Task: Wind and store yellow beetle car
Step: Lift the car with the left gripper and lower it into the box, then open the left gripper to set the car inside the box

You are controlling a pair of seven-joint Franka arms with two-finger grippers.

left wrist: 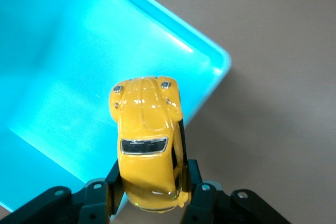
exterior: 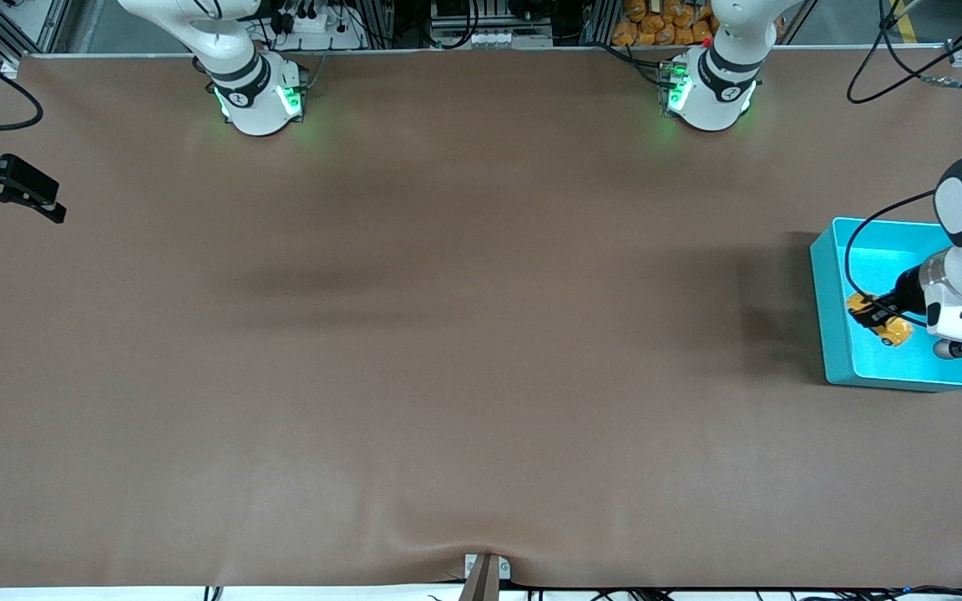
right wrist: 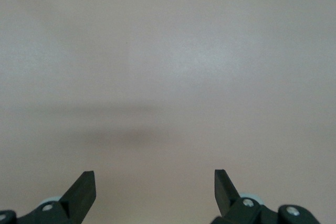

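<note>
Left end effector (left wrist: 149,195) pinches the yellow beetle car (left wrist: 148,148) by its flanks, holding it over the teal bin (exterior: 832,309) at the left arm's end of the table (exterior: 448,334). The side grip leaves the wheels and underside free and keeps them facing the bin's floor, so by my judgement the car is poised for release into storage, with the winding likely done. Right end effector (right wrist: 155,187) waits over bare table at the right arm's end, its fingers spread and holding nothing.
</note>
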